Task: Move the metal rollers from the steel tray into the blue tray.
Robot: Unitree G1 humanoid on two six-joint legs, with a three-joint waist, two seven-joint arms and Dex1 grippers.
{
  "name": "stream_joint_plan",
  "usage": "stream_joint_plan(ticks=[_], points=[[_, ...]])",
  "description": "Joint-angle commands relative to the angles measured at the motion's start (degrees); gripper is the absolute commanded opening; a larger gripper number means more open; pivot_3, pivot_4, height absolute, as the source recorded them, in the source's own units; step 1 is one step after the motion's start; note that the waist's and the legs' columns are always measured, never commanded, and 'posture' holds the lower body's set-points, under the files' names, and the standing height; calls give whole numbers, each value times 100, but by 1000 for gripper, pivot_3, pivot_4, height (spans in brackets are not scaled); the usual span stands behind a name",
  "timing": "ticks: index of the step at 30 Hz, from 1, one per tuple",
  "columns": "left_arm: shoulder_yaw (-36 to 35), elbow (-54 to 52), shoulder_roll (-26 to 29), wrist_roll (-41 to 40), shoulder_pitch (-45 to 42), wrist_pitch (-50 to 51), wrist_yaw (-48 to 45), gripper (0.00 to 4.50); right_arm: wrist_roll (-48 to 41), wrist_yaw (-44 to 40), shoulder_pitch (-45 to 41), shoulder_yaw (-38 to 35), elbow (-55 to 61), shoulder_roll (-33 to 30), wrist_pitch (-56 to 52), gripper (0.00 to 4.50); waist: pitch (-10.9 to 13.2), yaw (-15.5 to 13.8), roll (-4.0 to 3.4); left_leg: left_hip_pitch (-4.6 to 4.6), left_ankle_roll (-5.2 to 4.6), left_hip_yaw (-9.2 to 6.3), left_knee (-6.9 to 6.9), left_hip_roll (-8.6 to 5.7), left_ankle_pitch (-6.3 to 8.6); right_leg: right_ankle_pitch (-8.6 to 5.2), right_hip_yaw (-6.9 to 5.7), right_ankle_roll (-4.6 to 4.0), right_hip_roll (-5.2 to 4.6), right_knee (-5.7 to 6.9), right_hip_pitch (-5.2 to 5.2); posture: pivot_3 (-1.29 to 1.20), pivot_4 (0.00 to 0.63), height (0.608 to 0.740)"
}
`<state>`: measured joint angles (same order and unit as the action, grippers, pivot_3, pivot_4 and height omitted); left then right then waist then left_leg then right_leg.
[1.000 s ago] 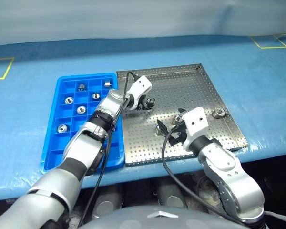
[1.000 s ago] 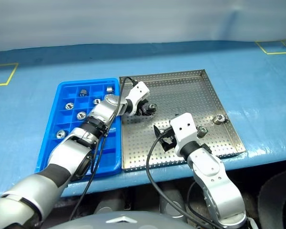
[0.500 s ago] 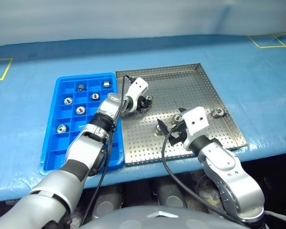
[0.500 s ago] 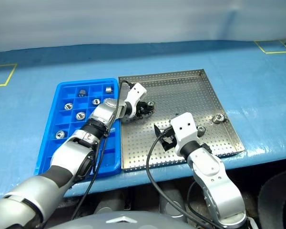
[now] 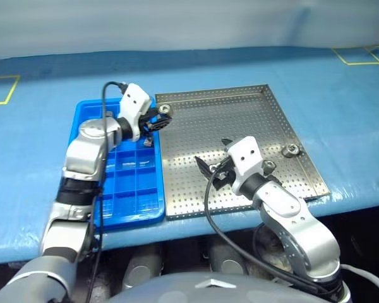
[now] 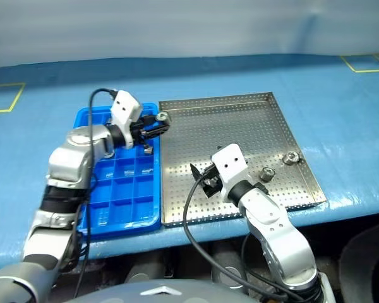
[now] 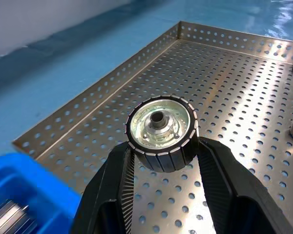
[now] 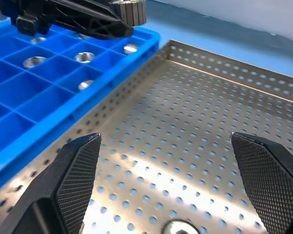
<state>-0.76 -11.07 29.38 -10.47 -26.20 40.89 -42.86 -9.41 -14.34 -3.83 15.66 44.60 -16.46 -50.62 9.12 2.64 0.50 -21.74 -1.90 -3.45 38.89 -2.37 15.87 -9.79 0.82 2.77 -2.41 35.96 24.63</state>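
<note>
Carrying: a metal roller [image 7: 160,132] is pinched between the two black fingers [image 7: 118,180] of the left gripper [image 5: 159,117], held in the air over the far left corner of the steel tray [image 5: 252,183], just beside the right wall of the blue tray [image 5: 129,213].
Grip: the roller is clamped on its ribbed side wall, its face with the dark centre hole turned toward the wrist camera; the hold looks square and is judged secure.
Step in hand: the roller is judged to be on its way to a free compartment of the blue tray; the release is best made low and centred over one square, so that the roller is not bounced off a divider.
Clearance: the raised rim of the blue tray must be cleared before the gripper is lowered.
Occupied cells: several rollers [image 8: 84,57] are already seated in far compartments; these should be avoided, and the nearer rows seem free.
Right gripper [image 8: 168,185]: its fingers are spread wide and hold nothing, poised low over the steel tray.
Remaining rollers: two are seen near the right edge of the steel tray [image 6: 292,156] [image 6: 266,172].
Obstruction: the left arm's cable hangs over the blue tray and could be snagged.
</note>
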Motion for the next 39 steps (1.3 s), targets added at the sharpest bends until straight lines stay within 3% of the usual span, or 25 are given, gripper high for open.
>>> stream_joint_plan(ticks=[1,7,14,26,31,32,39], points=[[-640,-1392,640,-336,734,393,-145,1670,-91,-229,-367,204,-250,62,183,4500,1,-52,2,0,1,0,-1,0,1,-1,1,-2,0,-1,0,80,150,740],[-1442,-2651,1523,-777,2350,982,-334,1670,-145,-497,-712,501,-661,144,365,4500,4,-371,1,1,2,-16,-11,-4,2,-34,-22,-30,1,-1,-1,167,150,740],[-1499,-2980,1638,-771,3317,1189,56,1670,-173,-685,-697,640,-762,132,550,4500,5,-538,0,1,6,-24,-11,-5,0,-45,-32,-40,0,-4,-3,191,150,740],[-1033,-2730,1560,-797,3328,1273,611,1670,-173,-935,-522,736,-656,-106,764,4500,6,-513,-1,2,21,-30,-29,-1,-9,-47,-31,-45,0,1,0,159,150,740],[-773,-2526,1839,-778,3300,1268,464,1670,-116,-810,-401,668,-538,-116,693,4500,5,-491,0,5,32,-30,-55,-1,-15,-51,-31,-50,-6,-3,6,119,150,740],[-747,-2503,1880,-784,3292,1246,440,2380,-109,-794,-386,658,-523,-121,685,4500,5,-488,0,7,35,-29,-63,-1,-17,-52,-31,-52,-6,-3,8,119,150,740],[-798,-2334,1782,-1145,2645,1163,262,4493,-76,-697,-136,494,-223,-300,738,4500,5,-503,0,10,40,-38,-81,-4,-21,-54,-43,-56,-5,-6,7,59,150,740]])
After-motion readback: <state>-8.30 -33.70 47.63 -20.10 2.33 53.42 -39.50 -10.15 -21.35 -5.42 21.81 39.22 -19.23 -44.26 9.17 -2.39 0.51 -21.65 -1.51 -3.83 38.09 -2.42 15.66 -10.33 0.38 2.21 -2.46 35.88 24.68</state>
